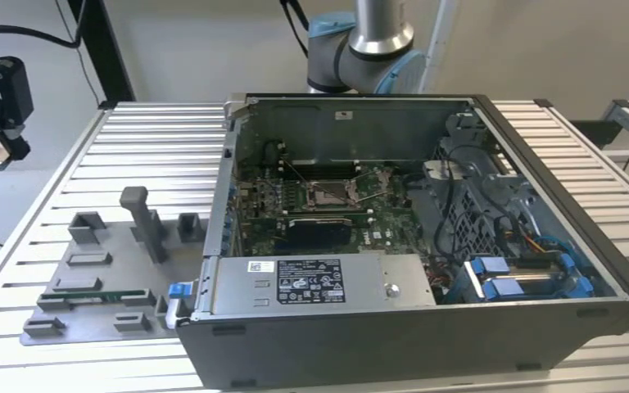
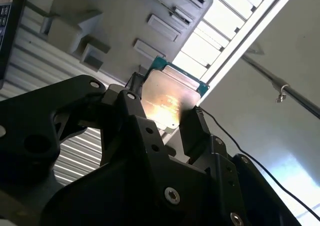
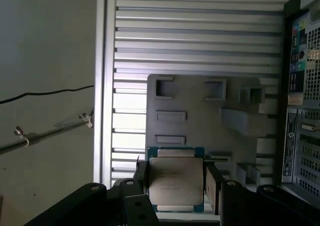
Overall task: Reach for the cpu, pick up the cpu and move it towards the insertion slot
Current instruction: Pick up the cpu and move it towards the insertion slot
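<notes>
1. We see the tool (image 3: 177, 186) pinching the cpu (image 3: 176, 176) by two opposite edges, with the silver top facing the first wrist view.
2. The cpu is in the air, touching only the tool. The grey fixture plate (image 3: 200, 100) on the slatted counter (image 3: 200, 30) lies behind it.
3. In the exterior view we find the tool at that view's far left, near the counter edge.
4. The slot (image 1: 329, 193) sits inside the open case (image 1: 424, 327), well apart from the tool.
</notes>
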`<state>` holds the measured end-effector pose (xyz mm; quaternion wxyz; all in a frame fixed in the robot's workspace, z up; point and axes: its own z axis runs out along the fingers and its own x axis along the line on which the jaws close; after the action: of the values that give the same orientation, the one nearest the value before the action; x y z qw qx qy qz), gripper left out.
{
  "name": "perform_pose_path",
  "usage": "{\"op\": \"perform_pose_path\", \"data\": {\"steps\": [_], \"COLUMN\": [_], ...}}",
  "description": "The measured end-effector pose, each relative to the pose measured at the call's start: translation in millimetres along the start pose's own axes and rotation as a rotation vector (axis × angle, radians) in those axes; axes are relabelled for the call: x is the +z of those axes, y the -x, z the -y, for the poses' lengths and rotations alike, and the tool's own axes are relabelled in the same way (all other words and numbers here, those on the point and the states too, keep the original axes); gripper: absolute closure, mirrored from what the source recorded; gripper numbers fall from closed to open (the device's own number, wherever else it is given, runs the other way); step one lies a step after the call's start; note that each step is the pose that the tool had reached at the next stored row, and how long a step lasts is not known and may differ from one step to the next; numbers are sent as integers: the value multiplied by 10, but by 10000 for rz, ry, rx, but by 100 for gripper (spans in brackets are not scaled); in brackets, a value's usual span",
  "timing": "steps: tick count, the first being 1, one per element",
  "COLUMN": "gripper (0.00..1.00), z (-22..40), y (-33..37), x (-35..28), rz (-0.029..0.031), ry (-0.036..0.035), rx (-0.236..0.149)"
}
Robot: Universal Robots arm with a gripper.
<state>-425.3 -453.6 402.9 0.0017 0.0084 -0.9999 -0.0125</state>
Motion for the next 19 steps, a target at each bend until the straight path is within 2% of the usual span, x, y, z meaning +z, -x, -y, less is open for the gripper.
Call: {"op": "perform_pose_path", "data": {"steps": [5,11,15,19], "gripper": [100,100,100,100], "z": [-1,1,-2,1], "y": [15,96,188,334], "x": [-1,0,-1,-1], "rz": [-1,0,-1,0], "ry": [-11,-11,-11,-11], "rx": [1,0,0,-1]}}
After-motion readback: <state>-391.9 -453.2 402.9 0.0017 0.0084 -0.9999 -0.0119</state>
